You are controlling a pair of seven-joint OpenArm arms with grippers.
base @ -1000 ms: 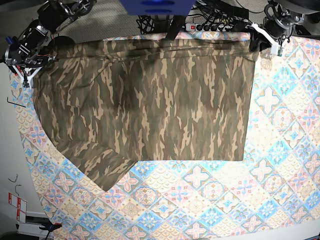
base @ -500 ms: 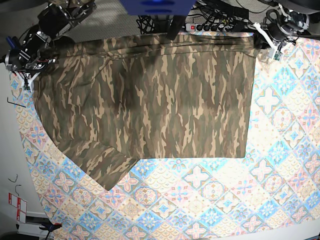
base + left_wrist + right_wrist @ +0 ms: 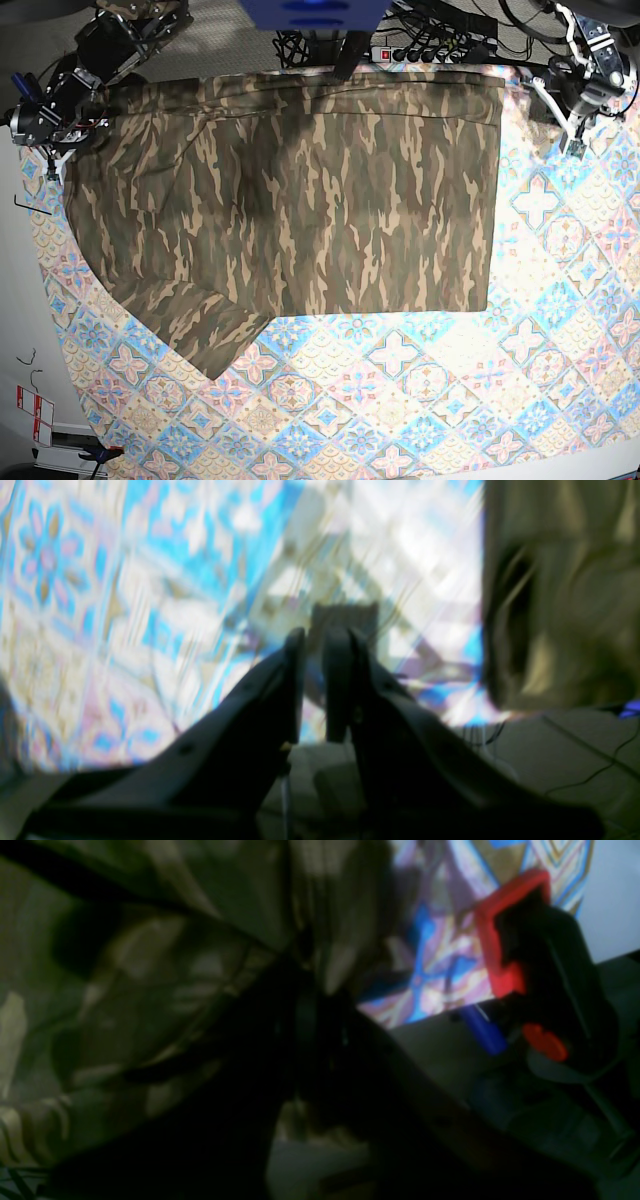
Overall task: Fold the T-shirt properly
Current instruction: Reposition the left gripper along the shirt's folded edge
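Note:
The camouflage T-shirt (image 3: 300,190) lies spread flat over the far half of the tablecloth, with one sleeve (image 3: 205,335) pointing to the near left. My right gripper (image 3: 52,148) is at the shirt's far left corner. In the right wrist view, that right gripper (image 3: 312,990) is shut on a bunched fold of the T-shirt (image 3: 150,965). My left gripper (image 3: 572,135) hovers over bare tablecloth, right of the shirt's far right corner. In the blurred left wrist view, the left gripper (image 3: 320,640) is shut with nothing held, and the T-shirt (image 3: 565,595) lies to its right.
The tile-patterned tablecloth (image 3: 420,400) covers the table. A red and black clamp (image 3: 505,940) grips the table edge beside my right gripper. A power strip and cables (image 3: 420,48) lie beyond the table's left edge. The table's left edge (image 3: 40,260) runs close to the shirt.
My left gripper has come off the shirt's far right corner and moved right and nearer. That corner now lies flat. The right gripper has stayed at the far left corner.

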